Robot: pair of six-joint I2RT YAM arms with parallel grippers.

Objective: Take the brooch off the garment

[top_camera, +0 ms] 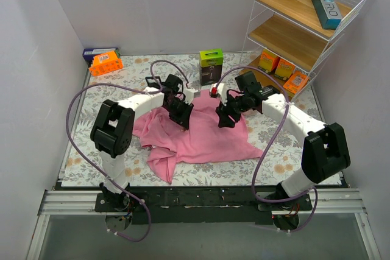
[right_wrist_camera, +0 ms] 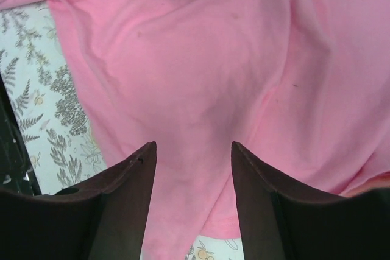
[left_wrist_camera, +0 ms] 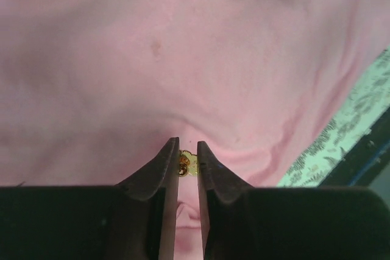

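Observation:
The pink garment (top_camera: 201, 141) lies rumpled on the floral table cover (top_camera: 85, 150), filling both wrist views (left_wrist_camera: 183, 47) (right_wrist_camera: 201, 59). A small gold brooch (left_wrist_camera: 187, 164) sits on the cloth, pinched between the narrow jaws of my left gripper (left_wrist_camera: 187, 145), which is shut on it at the garment's upper left (top_camera: 181, 120). My right gripper (top_camera: 224, 119) hovers over the garment's upper right. Its fingers stand wide apart (right_wrist_camera: 194, 147) with only flat cloth beneath them. The brooch shows only as a tiny speck in the top view.
A green and black box (top_camera: 211, 67) stands behind the garment, with a small red item (top_camera: 214, 91) near it. An orange box (top_camera: 106, 63) lies at the back left. A wire shelf (top_camera: 304, 22) with orange packets (top_camera: 281, 68) stands at the back right.

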